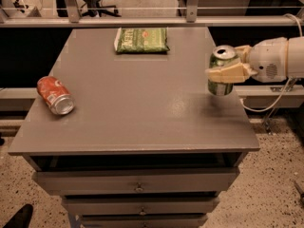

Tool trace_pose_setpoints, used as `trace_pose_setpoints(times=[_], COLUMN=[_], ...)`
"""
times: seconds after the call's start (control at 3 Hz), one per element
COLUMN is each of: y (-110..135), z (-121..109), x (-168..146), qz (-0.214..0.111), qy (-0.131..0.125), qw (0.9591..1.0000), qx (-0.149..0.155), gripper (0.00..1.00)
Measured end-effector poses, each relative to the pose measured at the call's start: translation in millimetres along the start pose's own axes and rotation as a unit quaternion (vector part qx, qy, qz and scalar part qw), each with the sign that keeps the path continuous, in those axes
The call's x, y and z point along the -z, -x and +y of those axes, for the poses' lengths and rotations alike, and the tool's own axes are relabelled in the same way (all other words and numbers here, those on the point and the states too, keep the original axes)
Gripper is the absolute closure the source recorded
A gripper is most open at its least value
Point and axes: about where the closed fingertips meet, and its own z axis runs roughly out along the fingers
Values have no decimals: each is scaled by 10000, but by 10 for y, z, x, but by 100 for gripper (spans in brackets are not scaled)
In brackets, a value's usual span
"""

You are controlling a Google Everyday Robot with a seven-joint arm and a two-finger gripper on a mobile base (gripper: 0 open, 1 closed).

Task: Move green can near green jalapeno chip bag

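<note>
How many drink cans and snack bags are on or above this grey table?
Cans: 2, the green can, clasped by the gripper at the right edge of the table, and an orange-red can lying on its side at the left.
Snack bags: 1, the green jalapeno chip bag near the far edge.
Total: 3.

**Robot arm and gripper, camera view.** The arm [290,56] enters from the right edge, roughly horizontal, and ends in a rounded white wrist housing [270,61]. The gripper [224,63] points leftward above the right side of the table [133,122], about midway along its depth. Its two pale fingers are clamped on the green can [219,60], which is held upright. The near finger [230,74] crosses the can's front at mid-height. The far finger [242,50] shows partly behind the can, close to its rim.
</note>
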Motion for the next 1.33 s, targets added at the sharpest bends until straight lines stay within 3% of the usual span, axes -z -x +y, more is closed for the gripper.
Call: trace_pose_setpoints(times=[0.33,0.67,1.0,1.33], y=[52,52,92,179], z=[-16,-16,-208,-620], x=[12,12,-165,-515], qz=[-27,-28,-257,-551], qy=[-21,-21,-75,-90], qw=[10000,10000,9995,9978], qx=[39,39,174,370], gripper=[100,100,100,100])
